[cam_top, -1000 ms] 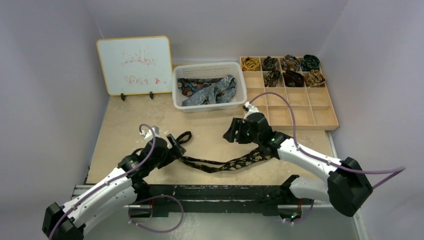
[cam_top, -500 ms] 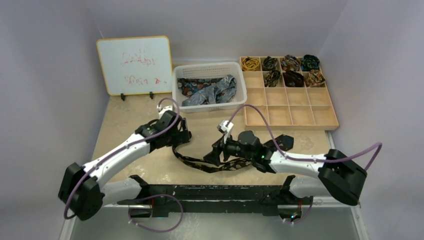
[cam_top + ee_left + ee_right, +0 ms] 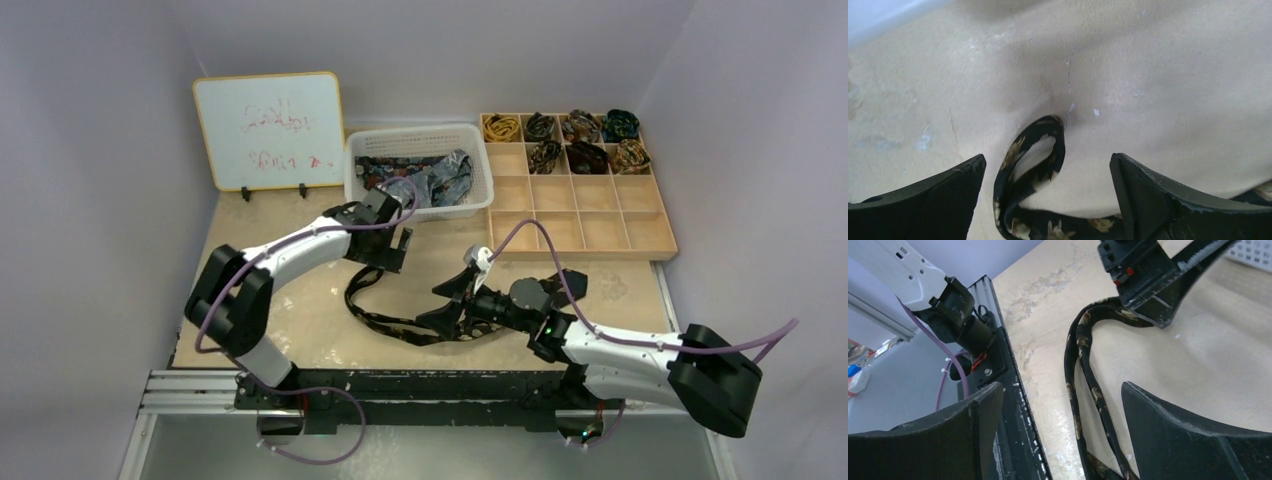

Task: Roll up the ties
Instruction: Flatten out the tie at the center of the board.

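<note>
floppy dark tie [image 3: 388,322], gold-brown motifs, doubled into a skinny loop on the beige table [image 3: 300,322] in front of the white mesh basket [image 3: 450,212], left gripper [image 3: 1048,159] and right gripper [image 3: 1062,387] both spread wide, empty

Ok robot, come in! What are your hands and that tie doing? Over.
Left gripper open, empty, over the tie at its loop. Right gripper open, empty, farther along it. Tie loose on the table, unrolled. Nothing in the way.
</note>
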Robot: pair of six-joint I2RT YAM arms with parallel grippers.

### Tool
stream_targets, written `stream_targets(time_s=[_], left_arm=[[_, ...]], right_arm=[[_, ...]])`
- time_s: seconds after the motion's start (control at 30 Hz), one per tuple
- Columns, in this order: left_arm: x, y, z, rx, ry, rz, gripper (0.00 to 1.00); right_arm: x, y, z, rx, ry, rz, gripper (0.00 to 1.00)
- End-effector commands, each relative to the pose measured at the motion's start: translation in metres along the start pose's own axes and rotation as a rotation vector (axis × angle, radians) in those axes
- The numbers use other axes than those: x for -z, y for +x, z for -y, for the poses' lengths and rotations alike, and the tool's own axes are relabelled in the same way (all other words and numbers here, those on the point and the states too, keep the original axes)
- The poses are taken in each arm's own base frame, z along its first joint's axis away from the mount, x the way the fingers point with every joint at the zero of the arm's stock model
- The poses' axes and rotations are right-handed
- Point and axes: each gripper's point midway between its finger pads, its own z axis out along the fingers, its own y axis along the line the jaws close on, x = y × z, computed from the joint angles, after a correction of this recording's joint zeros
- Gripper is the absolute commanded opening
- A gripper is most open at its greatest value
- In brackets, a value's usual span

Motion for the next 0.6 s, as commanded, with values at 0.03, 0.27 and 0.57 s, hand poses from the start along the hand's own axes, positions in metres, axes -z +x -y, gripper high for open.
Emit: stream_targets(time_s=[0.03,0.27,0.57], left_arm=[[-0.017,-0.005,-0.004,-0.15,-0.012,-0.059,0.92],[-0.029,-0.003,-0.01,-0.175,0.0,-0.105,0.9],[-0.04,0.017,-0.015,-0.173,0.039,-0.204,0.59]], right_arm=[[0.003,-0.005,-0.011,-0.052,-0.046,0.034,0.9],[0.004,-0.002,-0.007,-0.042,-0.027,0.023,0.91],[-0.008,0.011,0.006,-0.035,0.026,-0.053,0.91]])
